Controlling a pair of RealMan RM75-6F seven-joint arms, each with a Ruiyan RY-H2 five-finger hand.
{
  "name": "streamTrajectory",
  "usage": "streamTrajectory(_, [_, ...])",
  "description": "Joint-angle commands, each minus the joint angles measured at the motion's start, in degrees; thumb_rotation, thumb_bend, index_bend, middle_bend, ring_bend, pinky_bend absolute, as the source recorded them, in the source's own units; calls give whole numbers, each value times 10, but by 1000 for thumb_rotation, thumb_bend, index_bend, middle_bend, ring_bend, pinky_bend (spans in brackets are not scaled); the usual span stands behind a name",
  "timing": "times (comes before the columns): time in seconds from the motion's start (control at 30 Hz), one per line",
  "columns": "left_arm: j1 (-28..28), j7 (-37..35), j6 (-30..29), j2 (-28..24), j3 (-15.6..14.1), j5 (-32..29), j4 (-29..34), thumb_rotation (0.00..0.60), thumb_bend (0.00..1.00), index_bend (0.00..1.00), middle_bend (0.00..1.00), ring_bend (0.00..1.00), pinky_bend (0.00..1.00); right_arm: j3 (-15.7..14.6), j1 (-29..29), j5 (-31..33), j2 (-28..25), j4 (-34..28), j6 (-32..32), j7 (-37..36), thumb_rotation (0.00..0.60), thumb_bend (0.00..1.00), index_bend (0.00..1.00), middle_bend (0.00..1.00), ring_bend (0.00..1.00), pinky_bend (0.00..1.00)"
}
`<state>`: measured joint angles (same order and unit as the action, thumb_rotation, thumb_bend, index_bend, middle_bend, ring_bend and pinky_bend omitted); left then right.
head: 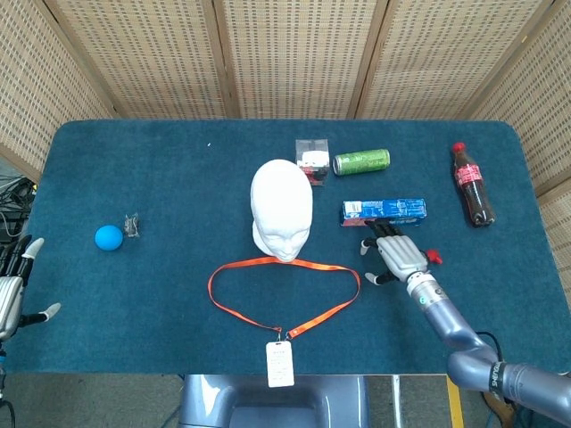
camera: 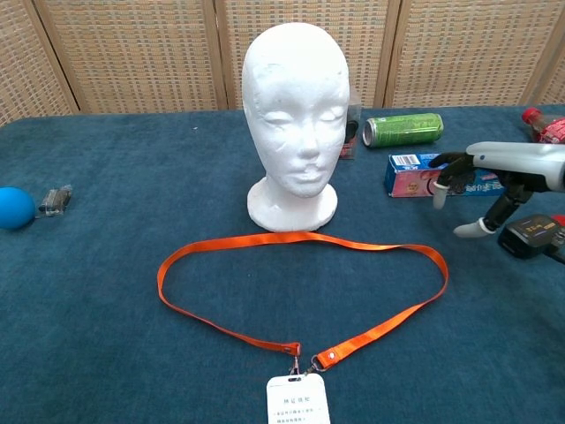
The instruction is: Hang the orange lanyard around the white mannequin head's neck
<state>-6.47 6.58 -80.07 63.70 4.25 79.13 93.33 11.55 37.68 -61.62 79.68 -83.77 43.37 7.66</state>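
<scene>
The orange lanyard point(head: 284, 290) point(camera: 300, 283) lies in a flat loop on the blue table, its white card point(head: 280, 364) point(camera: 297, 399) at the front edge. Just behind the loop stands the white mannequin head point(head: 282, 209) point(camera: 295, 110), upright and facing the front. My right hand point(head: 395, 256) point(camera: 494, 181) hovers to the right of the loop, fingers spread, holding nothing, partly covering a black device point(camera: 532, 235). At the table's left edge my left hand point(head: 12, 290) is also spread and empty; the chest view does not show it.
Right of the head lie a blue cookie box point(head: 384, 211) point(camera: 455, 173), a green can point(head: 361, 161) point(camera: 403, 129) and a cola bottle point(head: 472, 184). A small white-and-red box point(head: 312, 160) sits behind the head. At far left are a blue ball point(head: 108, 237) point(camera: 13, 208) and a small dark clip point(head: 133, 226).
</scene>
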Motion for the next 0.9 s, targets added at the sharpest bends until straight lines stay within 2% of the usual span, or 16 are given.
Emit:
streamTrajectory(0.03, [-1,2,1,1,-1,0,1,600,0,0,0,0,0,-4,20,37,39,23,4,48,600,472,428,0,0,0])
streamTrajectory(0.23, [0,0,0,-1,-2,-2,3,600,0,0,0,0,0,-18,39,97,79,42,19,116,600,473,439,0,0,0])
streamTrajectory(0.53, [1,-8,-3,-5,-3,-2,2,600,0,0,0,0,0,-29,49,126,103,53,41,159,600,480,462,0,0,0])
streamTrajectory(0.9, [1,-16,-2,-6,-3,-4,1,600,0,0,0,0,0,-41,58,134,116,59,48,183,600,611,515,0,0,0])
